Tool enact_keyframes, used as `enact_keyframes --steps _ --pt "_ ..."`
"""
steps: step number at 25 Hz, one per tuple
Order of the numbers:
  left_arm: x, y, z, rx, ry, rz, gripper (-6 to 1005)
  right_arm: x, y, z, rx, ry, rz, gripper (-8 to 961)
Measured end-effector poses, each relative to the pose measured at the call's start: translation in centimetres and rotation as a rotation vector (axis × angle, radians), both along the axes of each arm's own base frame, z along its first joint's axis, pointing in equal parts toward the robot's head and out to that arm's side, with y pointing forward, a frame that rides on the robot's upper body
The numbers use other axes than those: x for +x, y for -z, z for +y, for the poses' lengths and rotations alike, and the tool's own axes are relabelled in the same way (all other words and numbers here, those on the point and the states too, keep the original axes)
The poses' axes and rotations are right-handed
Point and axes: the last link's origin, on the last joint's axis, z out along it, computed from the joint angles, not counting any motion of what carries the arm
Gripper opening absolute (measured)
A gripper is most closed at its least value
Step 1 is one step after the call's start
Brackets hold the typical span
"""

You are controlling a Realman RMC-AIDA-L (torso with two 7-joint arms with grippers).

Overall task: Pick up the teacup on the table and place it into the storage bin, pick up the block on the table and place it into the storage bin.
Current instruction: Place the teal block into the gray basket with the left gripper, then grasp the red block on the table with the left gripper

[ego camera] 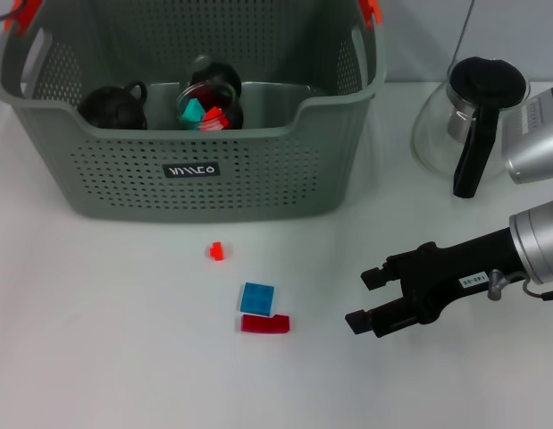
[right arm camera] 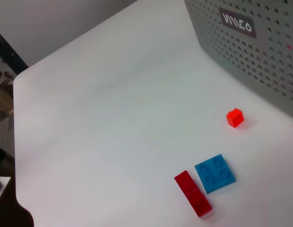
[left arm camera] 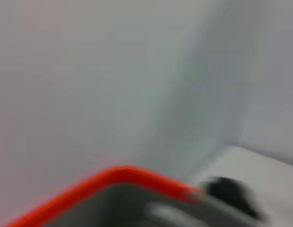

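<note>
The grey-green storage bin [ego camera: 191, 170] stands at the back left, its labelled wall also in the right wrist view [right arm camera: 250, 42]. Inside it lie two black teacups [ego camera: 115, 107] [ego camera: 213, 89] and some teal and red blocks [ego camera: 203, 114]. On the table in front sit a small orange-red block [ego camera: 216, 252] [right arm camera: 235, 117], a blue block [ego camera: 256, 297] [right arm camera: 214, 173] and a dark red block [ego camera: 264, 323] [right arm camera: 193, 193]. My right gripper [ego camera: 362, 299] hovers open and empty, to the right of the blue and dark red blocks. The left wrist view shows a blurred orange-red bin handle, the bin's rim and a dark object beyond it.
A glass teapot [ego camera: 473, 116] with a black lid and handle stands at the back right, beside my right arm. The white table's far edge and corner [right arm camera: 23, 80] show in the right wrist view.
</note>
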Motion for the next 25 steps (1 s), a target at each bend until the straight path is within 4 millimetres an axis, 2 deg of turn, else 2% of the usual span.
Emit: enact_keyframes --steps 3,6,8,10,13,19,25 --pt "1.4 1.1 -4.3 -0.173 0.232 0.036 848 0.0 -0.1 0.1 0.0 0.002 -0.001 865" --pt "2.0 2.9 -8.0 -0.34 0.401 0.105 906 0.0 -0.2 0.2 0.002 0.008 -0.002 865" --pt "1.7 4.7 -9.8 -0.428 0.45 0.175 934 0.0 -0.2 0.2 0.003 0.01 -0.002 866" --pt "1.3 6.2 -10.7 -0.477 0.47 0.24 952 0.0 -0.2 0.2 0.006 0.012 -0.003 866" --pt "0.3 8.8 -11.4 -0.532 0.464 0.337 952 0.1 -0.2 0.2 0.008 0.014 -0.003 866" --pt "-1.5 13.9 -10.5 -0.586 0.391 0.49 951 0.2 -0.4 0.3 0.016 0.02 -0.003 866" --pt "-1.9 17.4 -9.8 -0.617 0.327 0.612 951 0.2 -0.5 0.4 0.021 0.019 -0.004 866"
